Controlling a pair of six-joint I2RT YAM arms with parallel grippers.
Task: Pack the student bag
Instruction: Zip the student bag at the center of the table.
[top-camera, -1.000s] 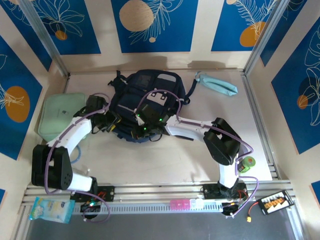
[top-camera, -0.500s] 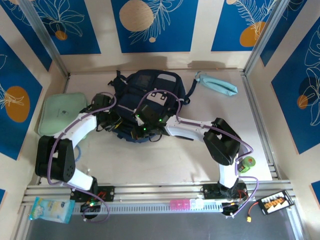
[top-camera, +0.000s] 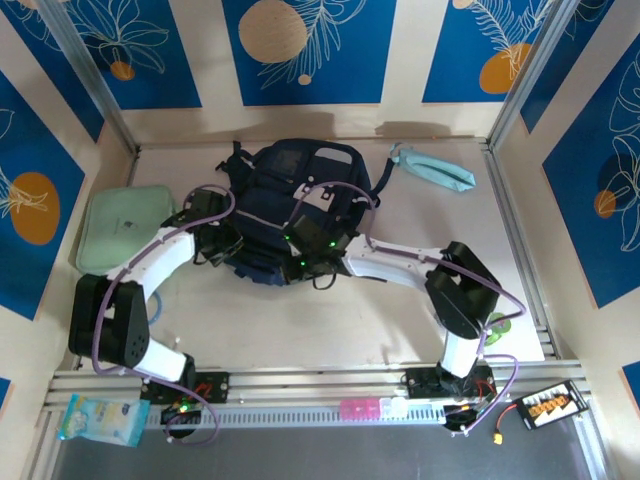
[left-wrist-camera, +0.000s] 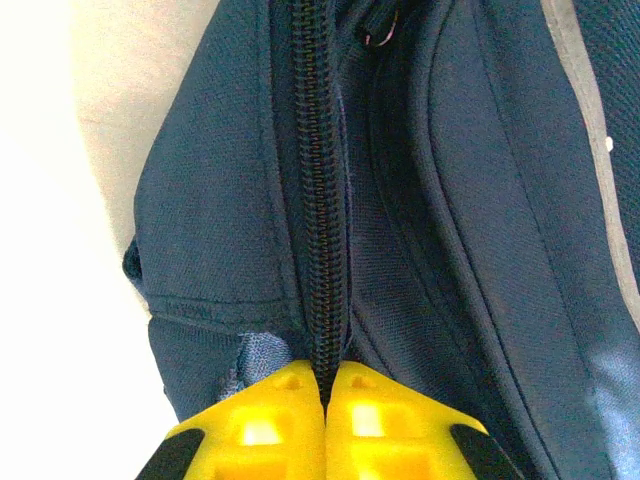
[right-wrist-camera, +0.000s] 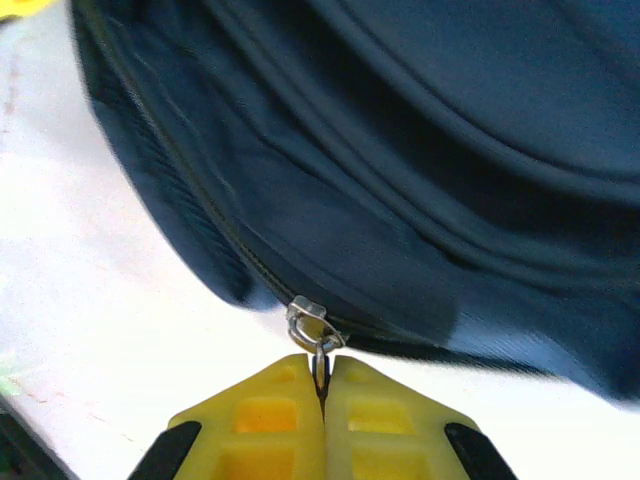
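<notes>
— Where do we have the student bag (top-camera: 290, 165)?

— It is a large navy-blue fabric backpack, and we see it lying flat on the pale table (top-camera: 400, 320), toward the far wall, with its white rectangular patch (top-camera: 325, 200) facing up. A pale mint-green flat zip case (top-camera: 125, 225) lies just beside it on the left. A light-blue soft pouch (top-camera: 435, 168) lies near it on the far right.

— And our left gripper (left-wrist-camera: 325, 385)?

— Its yellow fingers are pressed together at the bag's near left side. The black toothed zip track (left-wrist-camera: 318, 200) runs straight down into the seam between them, so we take them to be pinching it there.

— The right gripper (right-wrist-camera: 320, 375)?

— Closed as well, at the bag's near edge. We see a small silver metal zip pull (right-wrist-camera: 313, 325) hanging from the slider, with its lower end nipped between the yellow fingertips. The bag's rounded edge rests on the table there.

— Is the zip open?

— Along the stretch we see from the left wrist, the teeth are meshed shut.
</notes>
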